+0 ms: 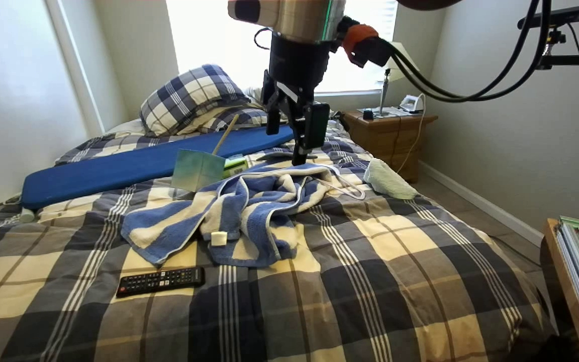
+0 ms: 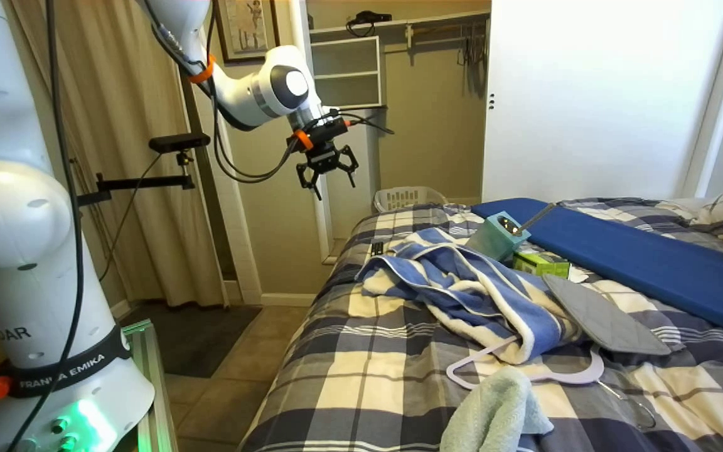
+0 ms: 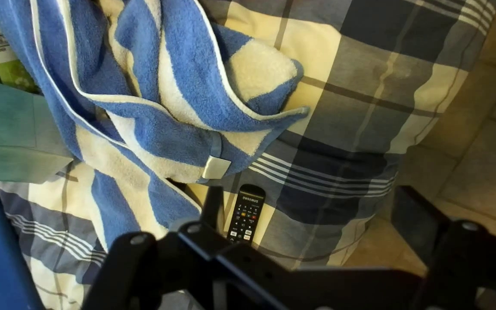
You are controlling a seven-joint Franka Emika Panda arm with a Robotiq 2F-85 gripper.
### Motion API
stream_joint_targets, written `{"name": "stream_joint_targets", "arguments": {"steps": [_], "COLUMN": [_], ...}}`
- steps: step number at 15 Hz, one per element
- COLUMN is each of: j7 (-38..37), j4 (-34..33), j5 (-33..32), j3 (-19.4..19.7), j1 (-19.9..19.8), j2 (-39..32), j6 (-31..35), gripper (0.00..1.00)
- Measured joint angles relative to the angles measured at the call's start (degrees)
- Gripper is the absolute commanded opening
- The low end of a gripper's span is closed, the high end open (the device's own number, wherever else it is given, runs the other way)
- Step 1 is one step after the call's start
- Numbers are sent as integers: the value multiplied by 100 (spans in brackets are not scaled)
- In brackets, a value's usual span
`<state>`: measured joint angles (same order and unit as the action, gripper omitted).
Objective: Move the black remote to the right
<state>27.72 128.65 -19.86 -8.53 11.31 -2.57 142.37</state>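
Black remote (image 3: 246, 213) lies well below the spread, empty jaws, nearer one side, w/ striped towel (image 3: 183, 86) just beside it, so an off-centre descent cld snag cloth instead.

On a plaid bedspread (image 1: 319, 296), a crumpled blue-and-cream towel (image 1: 254, 211); just beside it, a teal box (image 1: 198, 170) and a green carton (image 2: 540, 265); beyond, a long blue padded board (image 1: 133, 165) near plaid pillows (image 1: 194, 98). In an exterior view, a pale hanger (image 2: 568, 378) partly under the towel, a grey pad (image 2: 606, 317) and a mint cloth (image 2: 493, 414).
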Motion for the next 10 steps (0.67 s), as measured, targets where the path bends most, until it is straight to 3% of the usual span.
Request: {"name": "stream_joint_targets", "arguments": {"steps": [4,10], "j7": [-34,-217], "j4": [-61,-913], "j5": [8,79], "j3": [-1,-1], "j1": [-6,-19], "j2": [-125,-1150], "j6": [-12,46], "gripper": [100,100]}}
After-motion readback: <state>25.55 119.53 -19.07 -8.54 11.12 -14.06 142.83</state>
